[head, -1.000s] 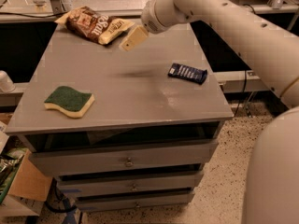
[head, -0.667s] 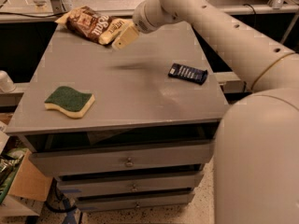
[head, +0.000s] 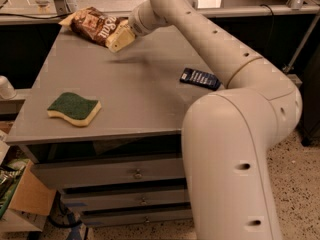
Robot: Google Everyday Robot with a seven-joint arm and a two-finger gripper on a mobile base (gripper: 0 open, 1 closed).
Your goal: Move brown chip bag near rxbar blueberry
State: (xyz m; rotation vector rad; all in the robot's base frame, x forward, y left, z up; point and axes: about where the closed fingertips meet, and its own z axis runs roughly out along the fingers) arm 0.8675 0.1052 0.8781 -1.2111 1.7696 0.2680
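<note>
— So where's the gripper [head: 120, 38]?
— Against the right end of the brown chip bag [head: 94, 23]. A second ago it hung further right of the bag. Whether it's spread or clamped, I can't tell.
— And the bag itself?
— Unmoved, at the far left corner of the table [head: 150, 109]. The rxbar blueberry [head: 200, 78] lies well to the bag's right and nearer. The sponge [head: 74, 108] sits well in front of the bag.

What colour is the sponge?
Sponge: green top, pale yellow base; camera view shows it. Claw is by the brown chip bag, right end.
</note>
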